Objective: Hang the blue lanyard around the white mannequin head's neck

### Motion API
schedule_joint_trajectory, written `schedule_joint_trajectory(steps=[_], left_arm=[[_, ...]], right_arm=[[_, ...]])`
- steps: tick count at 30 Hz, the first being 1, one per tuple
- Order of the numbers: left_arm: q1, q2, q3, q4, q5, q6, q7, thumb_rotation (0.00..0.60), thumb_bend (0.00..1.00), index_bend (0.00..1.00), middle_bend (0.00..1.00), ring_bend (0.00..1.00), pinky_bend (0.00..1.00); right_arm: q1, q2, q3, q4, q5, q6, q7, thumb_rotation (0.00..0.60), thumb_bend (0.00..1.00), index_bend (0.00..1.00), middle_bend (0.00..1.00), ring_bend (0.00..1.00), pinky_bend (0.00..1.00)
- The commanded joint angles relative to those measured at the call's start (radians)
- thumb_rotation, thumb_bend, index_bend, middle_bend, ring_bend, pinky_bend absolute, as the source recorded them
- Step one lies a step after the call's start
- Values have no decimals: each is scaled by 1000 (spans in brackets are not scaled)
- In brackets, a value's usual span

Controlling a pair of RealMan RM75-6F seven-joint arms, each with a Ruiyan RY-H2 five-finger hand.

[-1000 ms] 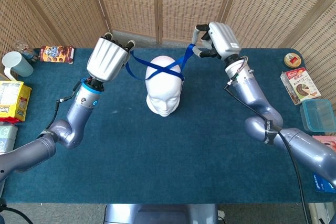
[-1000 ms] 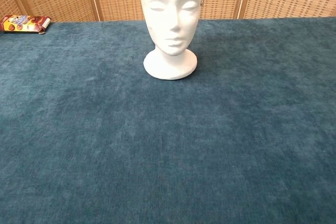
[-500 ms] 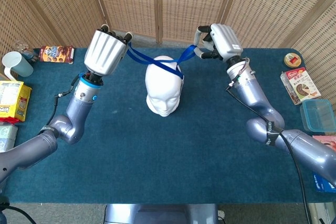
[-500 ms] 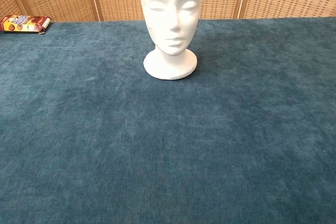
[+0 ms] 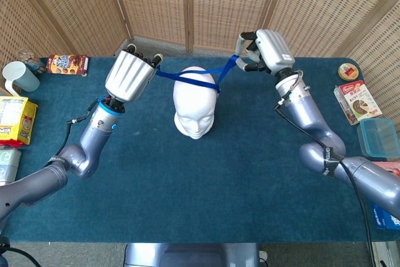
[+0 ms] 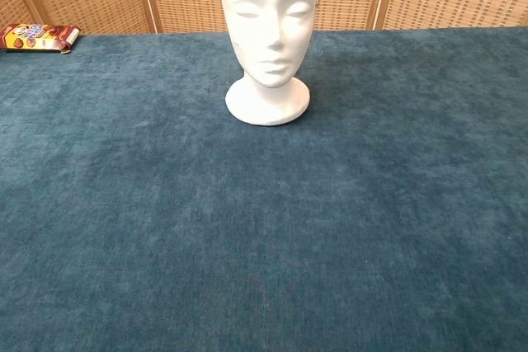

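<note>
1. The white mannequin head (image 5: 194, 105) stands upright on its round base on the blue bench (image 5: 206, 186), facing the robot; every place below is given relative to it

2. The blue lanyard (image 5: 199, 81) is stretched taut across the top and back of the mannequin head's crown, one run going up and left of it, the other up and right; it sits high on the skull, not yet at the neck

3. The left robot hand (image 5: 131, 72) is raised to the left of the mannequin head with its back toward the camera; the strap runs in among its curled fingers, so it appears to hold that end, though the exact pinch is hidden

4. The right robot hand (image 5: 265, 51) is raised up and to the right of the mannequin head, fingers curled around the strap's other end, gripping it

5. Handling, as a judgement: the lanyard looks like thin, light, limp webbing that keeps no shape of its own, so the loop stays open only while both hands pull it apart. Holding it at opposite sides of the loop, as now, seems the right place

6. The mannequin head looks light, perhaps foam, and free-standing; a hard pull on a strap snagged on the crown could tip or drag it. The smooth surface should let the strap slide down once the loop clears the widest part of the skull

7. The chest view shows only a sliver of blue beside the mannequin head's upper right edge, and neither hand
</note>
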Motion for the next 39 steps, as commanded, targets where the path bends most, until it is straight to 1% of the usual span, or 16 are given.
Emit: schedule_joint_trajectory(steps=[1,14,27,39], left_arm=[[6,-1,4,-4,4,6,-6,600,481,644,956,925,710],[41,10,4,-61,-7,11,-44,600,476,644,956,925,710],[68,11,17,-72,-4,5,-67,600,467,644,956,925,710],[96,21,29,-108,3,5,-91,600,462,644,955,922,710]], right_arm=[[-7,9,-2,-10,-5,2,4,600,449,767,1000,1000,1000],[-41,49,-17,-73,-13,-23,37,600,450,767,1000,1000,1000],[-61,91,-19,-127,-42,-53,91,600,450,767,1000,1000,1000],[-91,120,-37,-169,-84,-52,126,600,449,767,1000,1000,1000]])
